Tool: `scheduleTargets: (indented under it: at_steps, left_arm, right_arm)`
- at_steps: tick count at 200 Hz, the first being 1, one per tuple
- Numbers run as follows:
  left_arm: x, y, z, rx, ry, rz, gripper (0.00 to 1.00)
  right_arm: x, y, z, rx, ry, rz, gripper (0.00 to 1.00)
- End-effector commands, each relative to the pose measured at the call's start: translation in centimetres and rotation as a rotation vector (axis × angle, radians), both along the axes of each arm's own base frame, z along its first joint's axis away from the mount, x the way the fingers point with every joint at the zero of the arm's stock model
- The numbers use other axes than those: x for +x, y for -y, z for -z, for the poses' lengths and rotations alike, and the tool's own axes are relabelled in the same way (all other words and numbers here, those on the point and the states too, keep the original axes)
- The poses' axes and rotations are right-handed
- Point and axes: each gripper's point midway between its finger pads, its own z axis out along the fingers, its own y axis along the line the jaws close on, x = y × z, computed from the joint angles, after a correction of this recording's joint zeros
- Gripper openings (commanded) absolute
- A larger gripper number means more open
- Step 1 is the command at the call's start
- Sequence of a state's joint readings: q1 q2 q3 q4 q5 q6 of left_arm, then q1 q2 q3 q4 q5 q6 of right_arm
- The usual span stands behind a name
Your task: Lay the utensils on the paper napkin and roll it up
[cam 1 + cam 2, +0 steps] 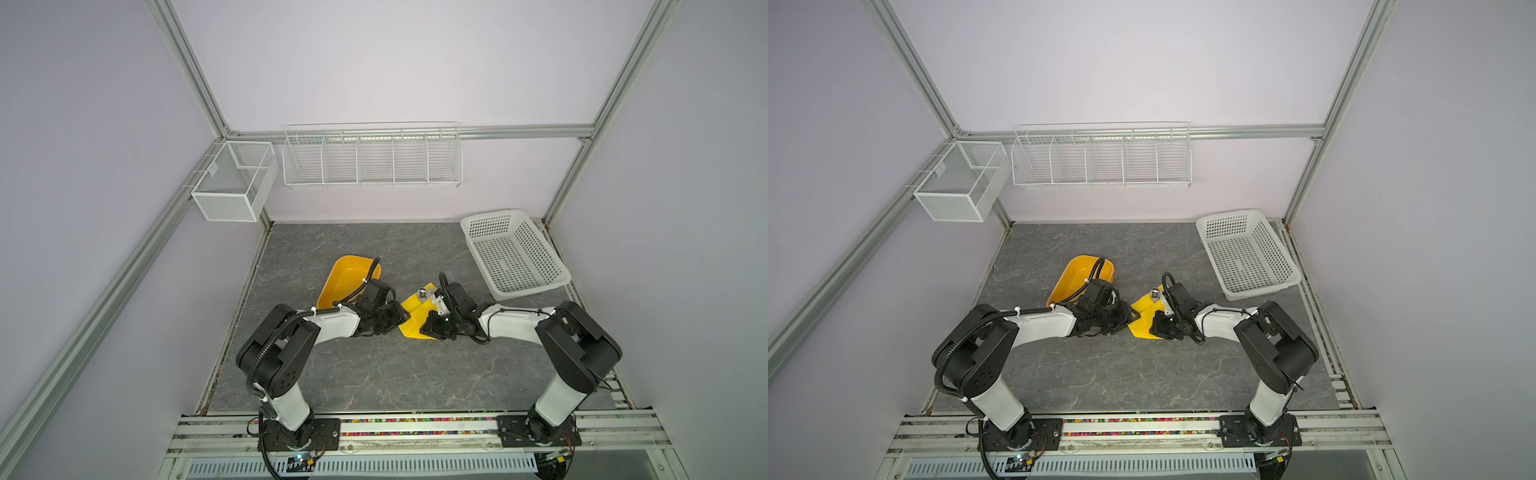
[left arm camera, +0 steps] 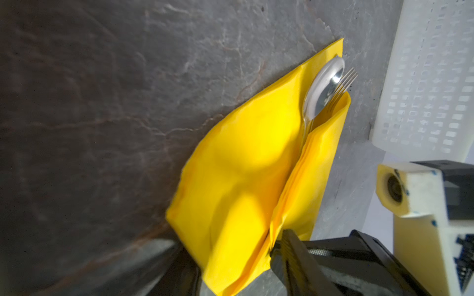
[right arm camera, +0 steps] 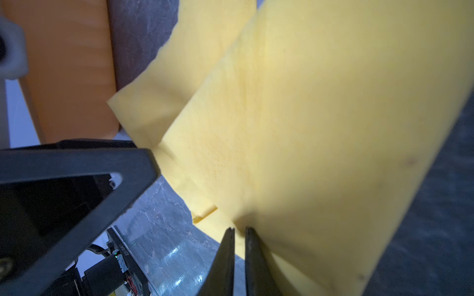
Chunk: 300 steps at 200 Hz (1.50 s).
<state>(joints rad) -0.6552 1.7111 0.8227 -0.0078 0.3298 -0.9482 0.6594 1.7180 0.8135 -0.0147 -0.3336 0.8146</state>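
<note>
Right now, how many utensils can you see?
2: a spoon and a fork, overlapping, poking out of the folded paper napkin. More may be hidden inside.

Folded yellow napkin — utensils tucked inside

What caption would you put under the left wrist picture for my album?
A spoon and fork peeking out of a folded yellow napkin on the grey table.

You are getting no readable text here: only a tiny white printed line is showing on a black board to one side of the right gripper, too small to read.
</note>
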Motion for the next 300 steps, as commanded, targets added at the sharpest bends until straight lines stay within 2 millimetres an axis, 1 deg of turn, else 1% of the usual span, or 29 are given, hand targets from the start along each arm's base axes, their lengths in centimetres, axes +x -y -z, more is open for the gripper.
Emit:
scheduleTargets:
  at_steps: [1, 25, 41, 67, 104, 121, 146, 186, 202, 227, 246, 276, 300]
  left_arm:
    - [-0.4, 0.0, 1.4, 0.048, -0.034, 0.049, 0.5]
    - [-0.6, 1.0, 1.7, -0.026, -0.05, 0.055, 0.49]
    - [-0.5, 1.5, 1.2, -0.063, -0.038, 0.055, 0.49]
    - [-0.4, 1.5, 0.7, -0.071, -0.023, 0.049, 0.5]
    - [-0.5, 1.0, 2.0, -0.022, -0.061, 0.039, 0.49]
    - [-0.4, 0.1, 2.6, 0.036, -0.068, 0.015, 0.48]
    - [0.0, -1.1, 2.8, 0.138, -0.058, 0.008, 0.49]
    - [1.0, -1.2, 2.9, 0.192, -0.025, 0.027, 0.5]
    - [1.3, -0.6, 2.7, 0.18, -0.007, 0.045, 0.49]
    - [1.2, 1.1, 2.0, 0.077, -0.001, 0.075, 0.47]
    - [0.9, 0.9, 2.0, 0.07, 0.01, 0.068, 0.47]
    - [0.8, 1.4, 1.6, 0.035, 0.026, 0.088, 0.47]
    - [0.5, 1.3, 1.5, 0.028, 0.029, 0.094, 0.49]
  right_arm:
    - [-1.0, 1.6, 1.4, -0.082, -0.039, 0.02, 0.14]
    - [-1.1, 1.5, 1.4, -0.079, -0.04, 0.018, 0.14]
    - [-1.0, 1.4, 1.5, -0.076, -0.041, 0.019, 0.14]
    - [-0.9, 1.2, 1.5, -0.074, -0.044, 0.014, 0.14]
    - [-0.8, 1.1, 1.2, -0.068, -0.039, 0.01, 0.14]
    - [-0.8, 1.1, 1.0, -0.068, -0.036, 0.012, 0.14]
    - [-0.9, 1.2, 1.0, -0.067, -0.034, 0.013, 0.14]
    - [-0.7, 0.9, 0.9, -0.057, -0.032, 0.009, 0.14]
    - [-0.6, 0.8, 0.8, -0.054, -0.029, 0.009, 0.14]
    - [-0.4, 0.6, 0.8, -0.051, -0.031, 0.005, 0.14]
    - [-0.4, 0.7, 0.8, -0.056, -0.03, 0.008, 0.14]
    - [-0.4, 0.5, 1.0, -0.052, -0.038, 0.005, 0.14]
    - [-0.4, 0.5, 0.9, -0.049, -0.036, 0.007, 0.14]
